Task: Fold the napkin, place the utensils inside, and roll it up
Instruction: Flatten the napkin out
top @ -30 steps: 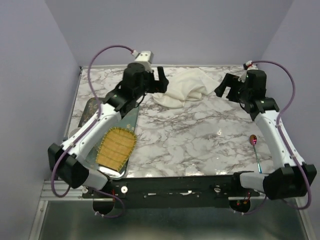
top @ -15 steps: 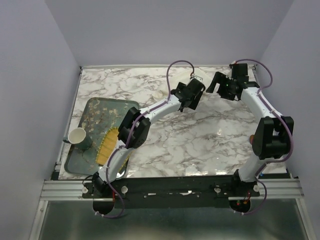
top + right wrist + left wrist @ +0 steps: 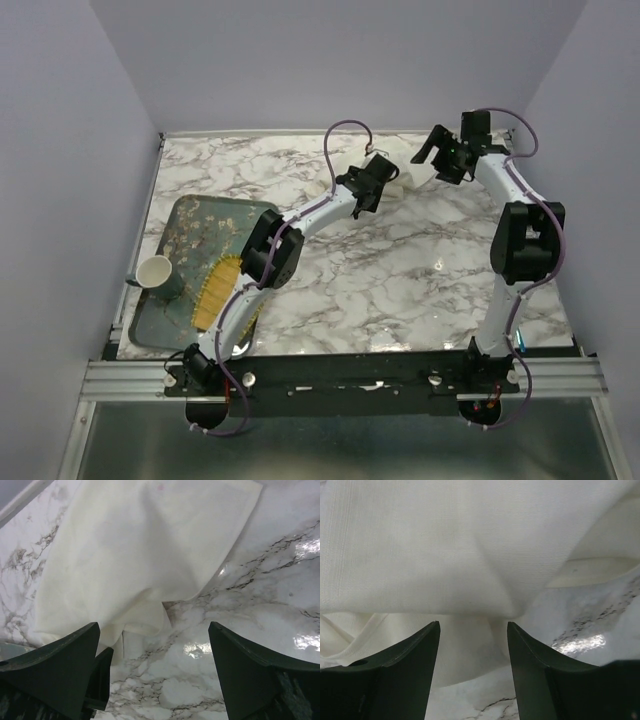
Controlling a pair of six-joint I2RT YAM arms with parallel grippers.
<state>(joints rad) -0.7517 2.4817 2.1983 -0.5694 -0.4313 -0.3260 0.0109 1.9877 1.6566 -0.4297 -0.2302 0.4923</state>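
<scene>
The cream-white napkin [image 3: 445, 545] lies crumpled at the far middle of the marble table. From above much of the napkin [image 3: 402, 180] shows on both sides of the left gripper. My left gripper [image 3: 473, 630] hangs low over it, open, with a fold of cloth [image 3: 470, 645] lying between the fingertips, not pinched. My right gripper [image 3: 153, 630] is wide open over bare marble just off the napkin's [image 3: 135, 545] near edge, holding nothing. Of the utensils, only the blue handle tip of a spoon [image 3: 517, 342] peeks out beside the right arm's base.
A floral tray [image 3: 190, 215] sits at the left with a white cup [image 3: 155, 270] and a yellow fringed mat [image 3: 213, 290] on it. The table's back rim [image 3: 300, 131] and the wall run close behind both grippers. Both arms [image 3: 310, 212] stretch far across the table.
Both arms have reached out to the far middle, now partly covering the napkin from above. The left gripper came down onto the cloth and its jaws have narrowed. The right stays wide.
</scene>
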